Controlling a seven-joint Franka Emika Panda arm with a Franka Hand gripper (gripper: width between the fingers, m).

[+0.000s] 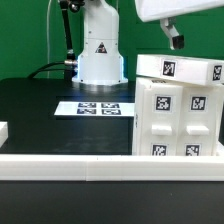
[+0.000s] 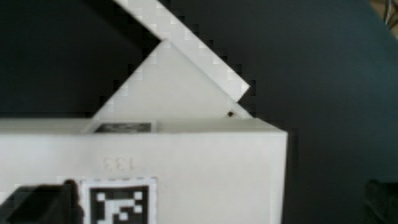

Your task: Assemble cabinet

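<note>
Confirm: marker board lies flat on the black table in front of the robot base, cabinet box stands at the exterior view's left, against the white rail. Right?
Not quite. In the exterior view the cabinet box stands at the exterior view's right, not left. The rest holds: the marker board lies flat on the black table in front of the robot base, and the box is against the white rail.

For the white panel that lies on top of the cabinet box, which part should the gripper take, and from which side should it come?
Probably from above, closing across the short width of the top panel. It lies roughly flat on the cabinet box, so its long edges look free while its underside rests on the box. The gripper hangs just above it. In the wrist view, the panel shows a thin edge that the fingers could span.
</note>
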